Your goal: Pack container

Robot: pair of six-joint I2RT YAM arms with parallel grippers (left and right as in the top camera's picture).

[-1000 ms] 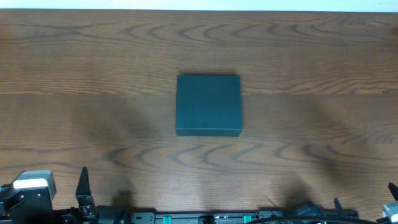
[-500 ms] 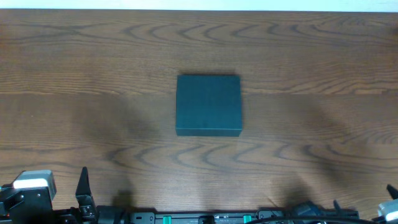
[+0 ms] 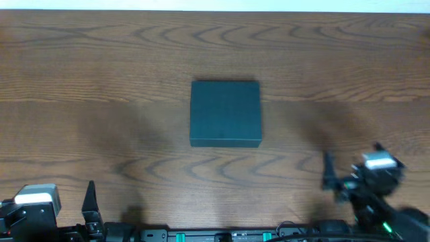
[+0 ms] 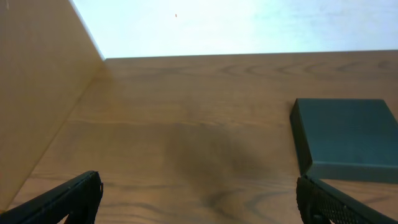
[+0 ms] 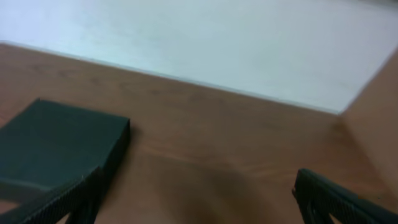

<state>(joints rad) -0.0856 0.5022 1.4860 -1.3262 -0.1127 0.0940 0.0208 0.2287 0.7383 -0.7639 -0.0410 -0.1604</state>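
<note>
The container (image 3: 225,113) is a dark blue-green matte box, lid shut, lying flat in the middle of the wooden table. It also shows at the right of the left wrist view (image 4: 345,138) and at the left of the right wrist view (image 5: 59,146). My left gripper (image 4: 199,202) is open and empty at the front left edge, seen from overhead (image 3: 87,202). My right gripper (image 5: 199,199) is open and empty, in the air at the front right (image 3: 349,171), to the right of and nearer than the container.
The wooden table (image 3: 101,81) runs to a white back wall. A light wooden side panel (image 4: 37,93) stands at the left; another (image 5: 379,124) at the right. A black rail with green tags (image 3: 222,235) runs along the front edge.
My right arm has risen from the front right corner and moved in toward the table's middle. The left arm and the container have not moved.
</note>
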